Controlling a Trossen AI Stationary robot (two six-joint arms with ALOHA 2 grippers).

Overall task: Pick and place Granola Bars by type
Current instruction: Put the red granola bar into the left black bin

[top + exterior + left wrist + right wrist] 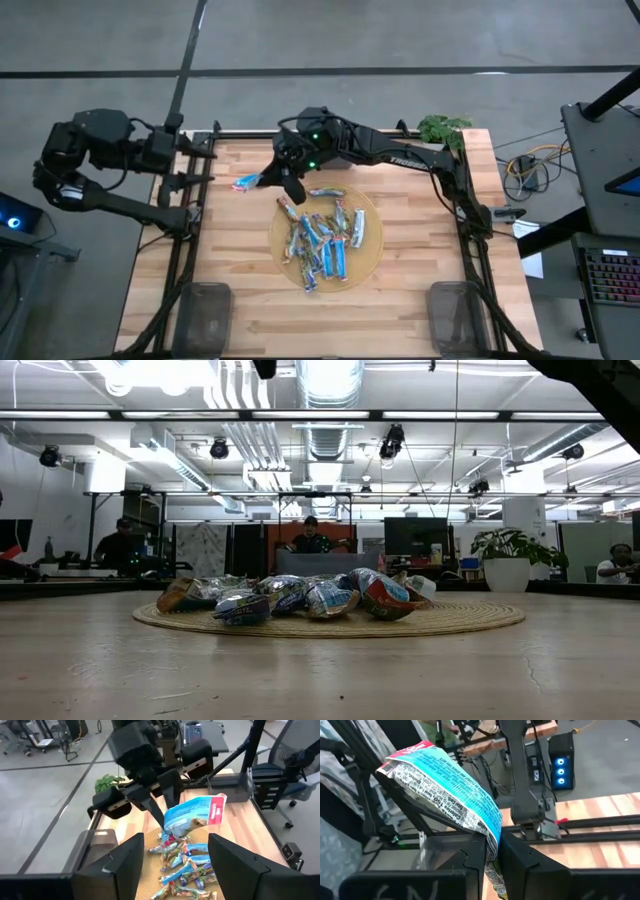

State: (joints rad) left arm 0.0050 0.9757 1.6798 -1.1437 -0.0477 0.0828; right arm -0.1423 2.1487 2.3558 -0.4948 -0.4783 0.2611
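A blue-and-white foil granola bar (196,813) is held by my right gripper (272,180) in the air over the table's far left part, just beyond the mat. The bar shows as a small blue strip (247,182) in the high view. The other granola bars (322,240), blue, blue-white and red-brown, lie heaped on a round woven mat (372,262) at the table's middle. My left gripper (172,870) is open at the table's left edge and touches nothing. Its wrist camera faces the right gripper. My right gripper pinches the blue-white bar by one end (489,840) between its two fingers (517,865). The fingers point nearly level toward the table's left, tipped only a little downward. The bar is lifted clear and sticks out past the fingertips toward the left edge, its free end (407,755) in the air.
Two translucent grey bins stand at the near edge, one on the left (205,312) and one on the right (455,312). A green plant (442,128) sits at the far right corner. Bare wood (235,250) lies left of the mat. People sit in the room behind (312,538).
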